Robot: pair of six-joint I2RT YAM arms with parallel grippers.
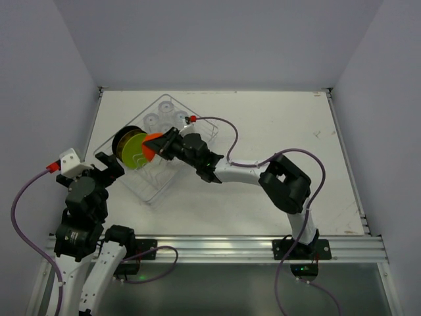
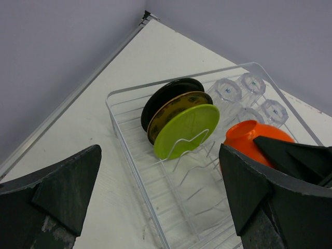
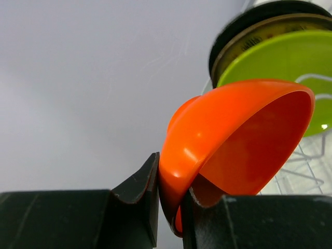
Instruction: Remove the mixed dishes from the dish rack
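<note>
Grips the orange bowl (image 1: 151, 145) with the right pincer (image 1: 162, 143) over the dish rack (image 1: 155, 192).

Pinches the bowl's wall between narrow-set fingers (image 3: 136, 199), one inside and one outside, with the bowl tipped on edge and its open side turned away from the round plate (image 1: 131, 149) just beside it. Finds the plate upright in the rack's tines, yellow-green face toward the bowl, black behind. Counts four clear tumblers (image 1: 165, 116) grouped in the rack's far corner. Holds the left pincer (image 1: 109, 164) wide and empty near the rack's left side, above the counter (image 1: 276, 125).
</note>
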